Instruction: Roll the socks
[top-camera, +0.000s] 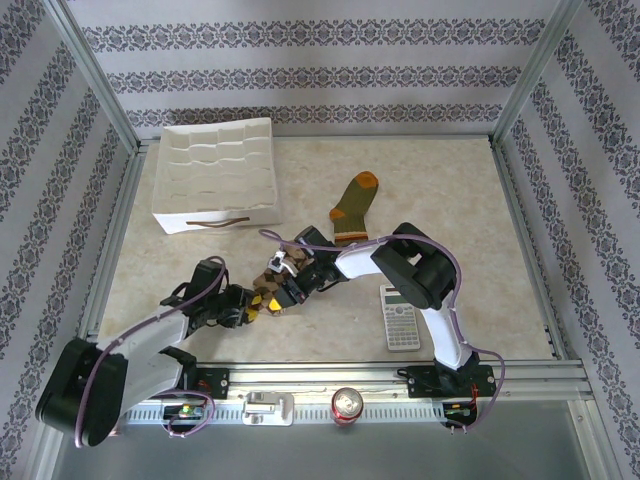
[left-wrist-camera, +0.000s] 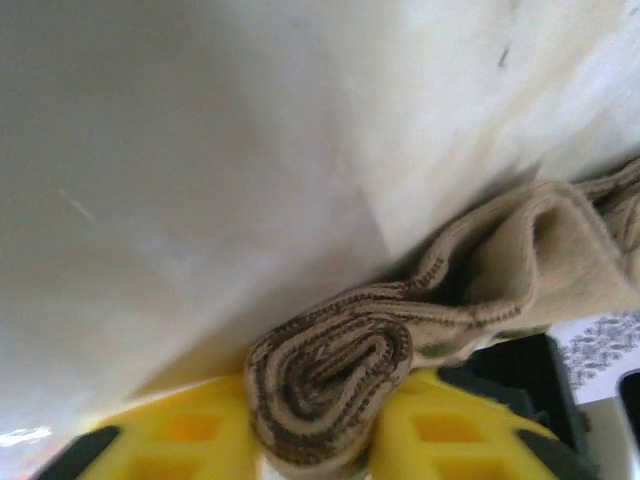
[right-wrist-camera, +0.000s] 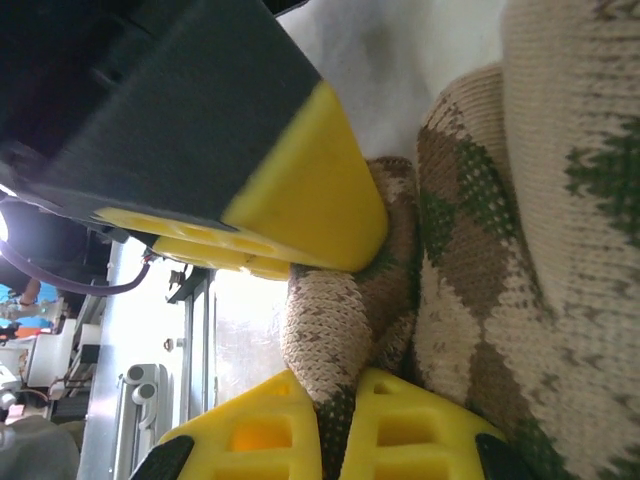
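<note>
Mid-roll on argyle sock (top-camera: 272, 280), near-centre of tabletop (top-camera: 450, 200): left gripper (left-wrist-camera: 320, 438) clamped on its coiled end, right gripper (right-wrist-camera: 335, 430) pinching the loose part just beside, so next probably needs more turns without the coil slipping; green sock (top-camera: 355, 208) lies untouched behind.

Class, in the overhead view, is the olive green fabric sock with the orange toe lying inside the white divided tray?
No, the olive green sock lies flat on the beige table, right of the white divided tray.
</note>
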